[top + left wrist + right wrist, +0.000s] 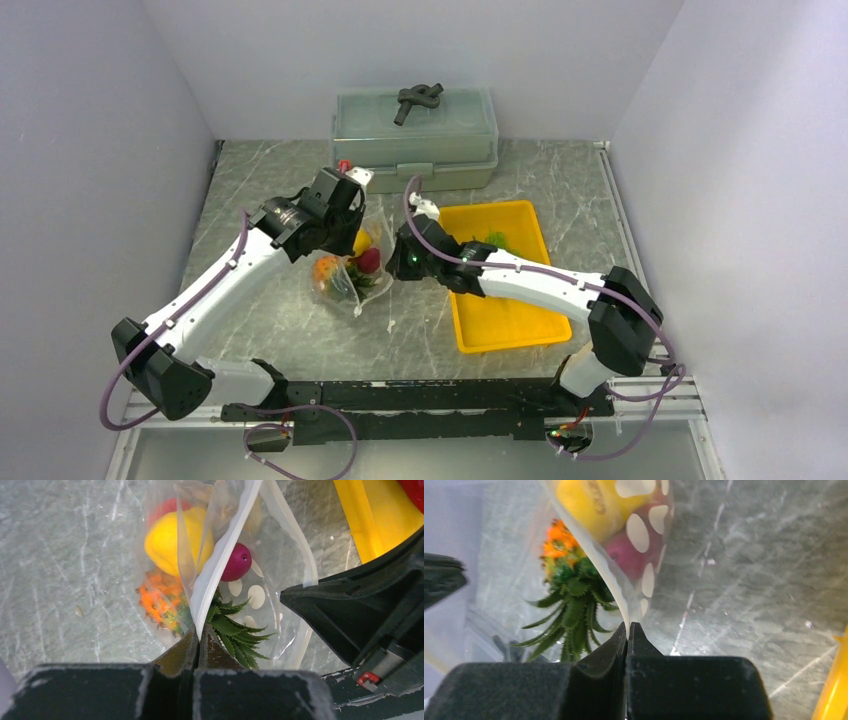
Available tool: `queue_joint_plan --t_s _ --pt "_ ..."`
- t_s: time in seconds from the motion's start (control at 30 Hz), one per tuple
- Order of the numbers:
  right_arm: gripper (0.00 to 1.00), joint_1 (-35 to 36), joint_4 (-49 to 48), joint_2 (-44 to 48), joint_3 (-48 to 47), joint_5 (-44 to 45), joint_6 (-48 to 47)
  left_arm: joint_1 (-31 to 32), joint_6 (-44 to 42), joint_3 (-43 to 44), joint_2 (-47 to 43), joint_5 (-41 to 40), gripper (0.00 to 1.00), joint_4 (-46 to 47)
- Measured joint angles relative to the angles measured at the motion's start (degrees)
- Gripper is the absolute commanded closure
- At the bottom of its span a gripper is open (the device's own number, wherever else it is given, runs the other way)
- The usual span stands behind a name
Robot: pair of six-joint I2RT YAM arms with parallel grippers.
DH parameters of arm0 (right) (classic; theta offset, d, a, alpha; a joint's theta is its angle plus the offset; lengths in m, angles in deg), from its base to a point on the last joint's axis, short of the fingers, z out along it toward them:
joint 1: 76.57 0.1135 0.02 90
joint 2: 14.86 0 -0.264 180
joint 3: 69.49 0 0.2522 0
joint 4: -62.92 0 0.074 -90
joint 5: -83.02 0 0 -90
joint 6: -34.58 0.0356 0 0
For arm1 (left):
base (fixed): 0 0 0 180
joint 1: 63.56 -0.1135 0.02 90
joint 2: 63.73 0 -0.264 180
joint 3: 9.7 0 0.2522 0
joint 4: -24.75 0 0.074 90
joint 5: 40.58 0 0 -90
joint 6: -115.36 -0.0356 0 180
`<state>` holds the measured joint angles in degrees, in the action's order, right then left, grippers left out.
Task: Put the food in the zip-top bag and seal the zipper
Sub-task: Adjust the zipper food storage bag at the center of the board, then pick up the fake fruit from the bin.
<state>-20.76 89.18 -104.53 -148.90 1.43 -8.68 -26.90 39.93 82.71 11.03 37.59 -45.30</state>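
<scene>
The clear zip-top bag (352,270) hangs between both grippers above the table. My left gripper (200,636) is shut on its whitish zipper strip (215,565). My right gripper (627,626) is shut on the zipper strip (611,582) at the other side. Inside the bag are the orange pineapple (160,600) with green crown (235,627), the yellow lemon (167,540), and a magenta-red fruit (235,562). The pineapple (559,545) and lemon (589,500) also show in the right wrist view. More food (495,240) lies in the yellow tray.
A yellow tray (500,320) lies right of the bag, under my right arm. A grey-green lidded box (415,140) with a dark object (418,100) on its lid stands at the back. White walls enclose the marbled table.
</scene>
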Motion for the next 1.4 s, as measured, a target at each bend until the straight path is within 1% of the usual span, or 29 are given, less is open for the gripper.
queue_joint_plan --t_s 0.07,0.2,0.37,0.5,0.67,0.83,1.0,1.13,1.27,1.4 --pt "1.00 0.00 -0.04 0.09 2.23 0.04 0.42 0.00 0.15 -1.09 0.00 1.01 1.00 1.11" --pt "0.93 0.00 0.28 0.98 5.42 0.26 1.27 0.00 0.15 -1.66 -0.35 2.16 1.00 2.86" --pt "0.77 0.00 0.39 3.74 7.85 0.68 2.01 0.00 -0.24 -3.65 -3.08 3.02 1.00 5.27" --pt "0.59 0.02 1.31 7.06 8.44 1.62 1.92 0.00 -0.66 -5.40 -5.49 3.08 1.00 6.21" --pt "0.47 0.02 2.54 11.34 8.44 2.54 1.29 0.00 -1.38 -7.78 -7.04 3.19 1.00 7.56" --pt "0.39 0.04 5.95 15.89 8.44 4.85 -0.13 0.02 -1.62 -8.85 -7.06 3.54 1.00 8.11" --pt "0.38 -0.07 10.82 19.87 8.20 9.40 -2.51 0.00 -1.64 -9.09 -7.21 3.61 1.00 8.63" --pt "0.35 -1.03 14.95 20.98 6.64 12.63 -4.87 0.00 -1.64 -9.77 -7.91 3.61 1.00 8.90" --pt "0.32 -3.13 18.12 21.14 5.53 15.63 -7.26 0.02 -1.64 -10.08 -8.26 3.61 1.00 8.90" --pt "0.28 -8.33 20.44 21.77 5.60 16.39 -9.79 0.02 -1.66 -10.29 -8.28 3.61 1.00 8.96"
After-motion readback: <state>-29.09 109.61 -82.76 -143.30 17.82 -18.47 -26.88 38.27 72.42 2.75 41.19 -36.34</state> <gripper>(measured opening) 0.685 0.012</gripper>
